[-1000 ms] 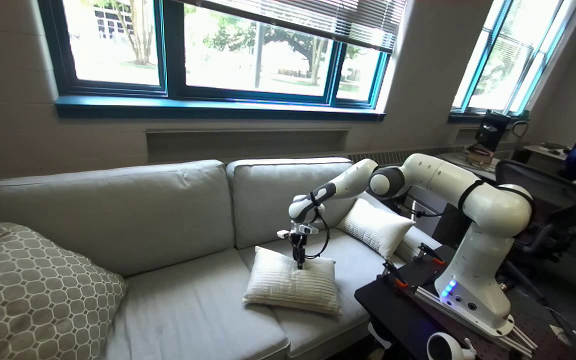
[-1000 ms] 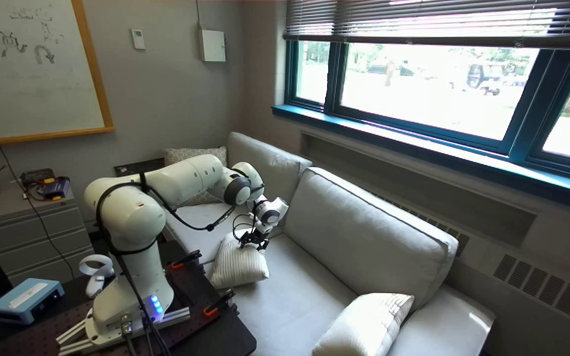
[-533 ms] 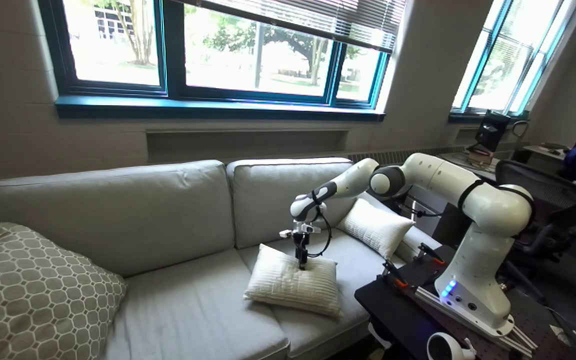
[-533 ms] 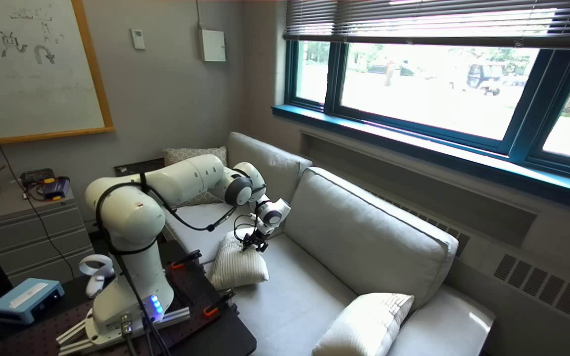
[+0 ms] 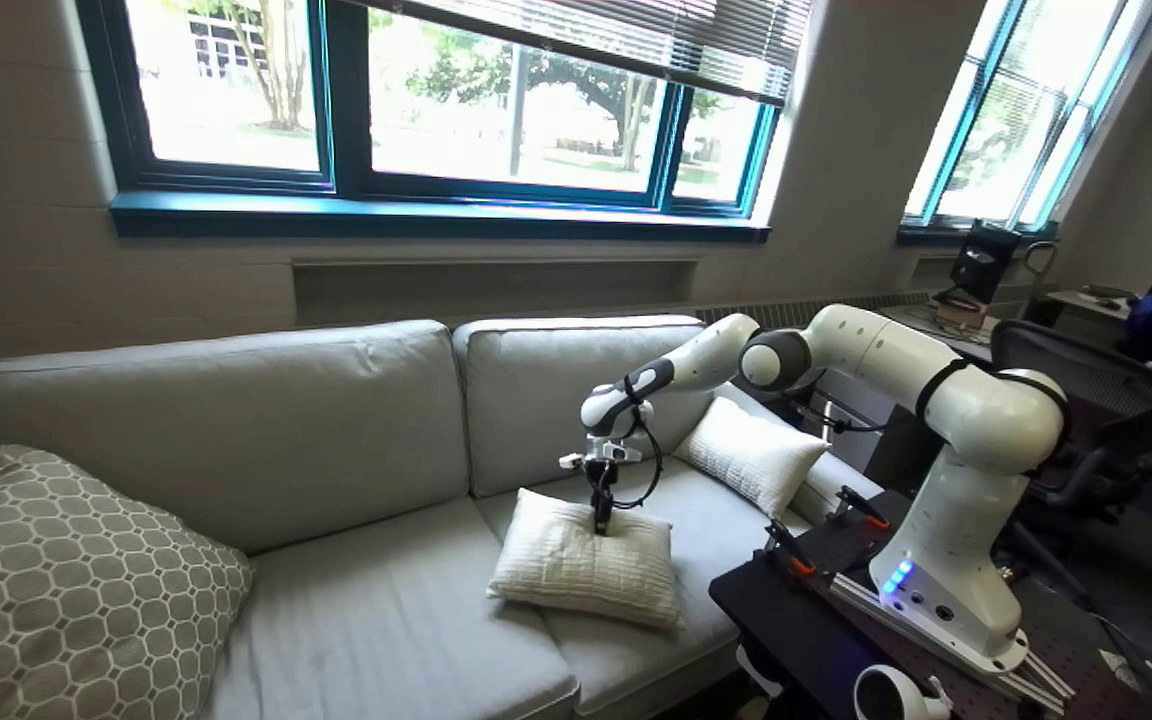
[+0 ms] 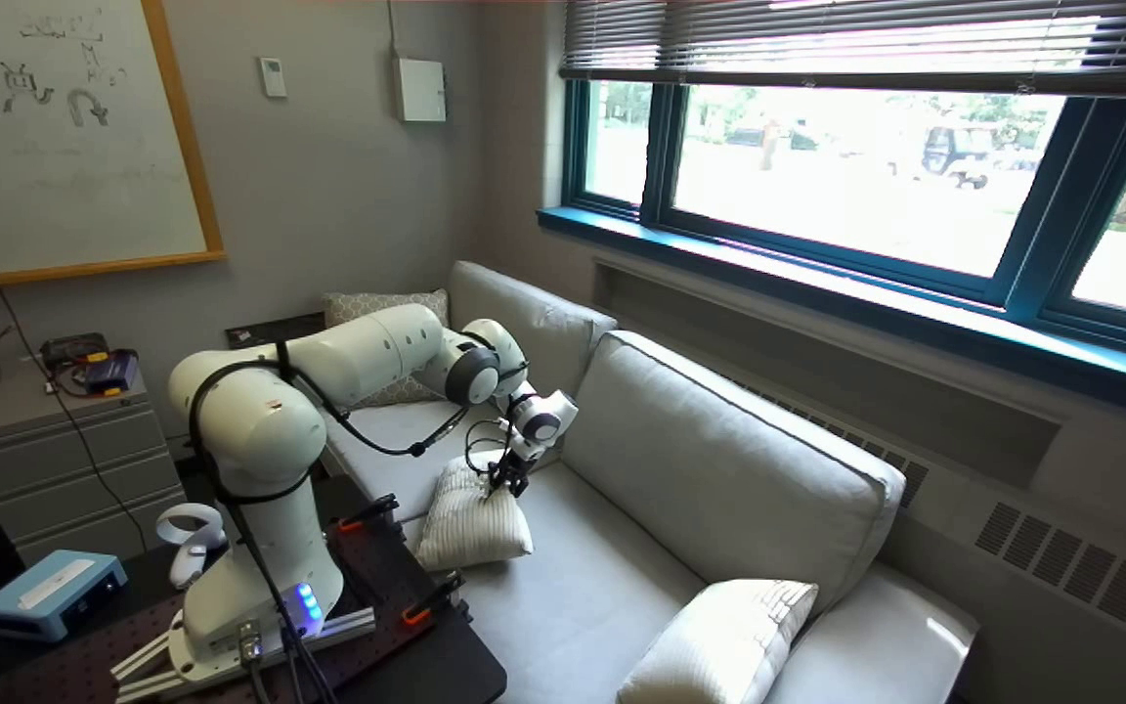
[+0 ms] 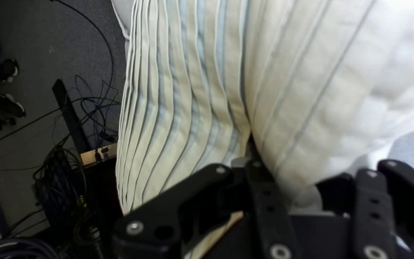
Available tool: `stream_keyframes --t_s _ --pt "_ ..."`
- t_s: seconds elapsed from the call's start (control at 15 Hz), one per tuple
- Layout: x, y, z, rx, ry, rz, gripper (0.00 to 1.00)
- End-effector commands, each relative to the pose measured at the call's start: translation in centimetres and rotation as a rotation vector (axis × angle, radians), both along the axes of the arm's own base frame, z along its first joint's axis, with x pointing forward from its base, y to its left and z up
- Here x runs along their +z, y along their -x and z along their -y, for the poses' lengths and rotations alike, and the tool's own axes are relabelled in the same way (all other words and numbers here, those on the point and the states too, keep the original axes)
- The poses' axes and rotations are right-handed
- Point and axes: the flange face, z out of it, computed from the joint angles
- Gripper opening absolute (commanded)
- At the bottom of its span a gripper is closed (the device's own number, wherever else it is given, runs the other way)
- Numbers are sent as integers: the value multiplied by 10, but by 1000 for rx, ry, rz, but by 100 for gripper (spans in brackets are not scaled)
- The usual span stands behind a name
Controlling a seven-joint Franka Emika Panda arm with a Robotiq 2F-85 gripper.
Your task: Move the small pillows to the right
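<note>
Claw (image 5: pixel 602 525) w/ grip on sm. pillow (image 5: pixel 584 575)

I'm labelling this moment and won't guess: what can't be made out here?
Gripper tips: in the wrist view, hidden by folds of the small pillow beneath; whether they grip it is unclear.
Grey patterned pillow, left part: in an exterior view, cut off by the picture's edge.
Whiteboard writing: in an exterior view, too small and faint.
</note>
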Motion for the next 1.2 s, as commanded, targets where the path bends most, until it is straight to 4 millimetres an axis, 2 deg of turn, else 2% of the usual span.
stream_keyframes --t_s 0.0,0.27,0.47,0.8,1.13 --pt "7 -10 7 -51 -1 -2 3" --pt "15 -31 24 -179 32 47 4" --pt "29 -35 42 -323 61 135 4" --pt "48 -23 58 -511 91 338 4" --pt "80 9 50 -612 146 511 4"
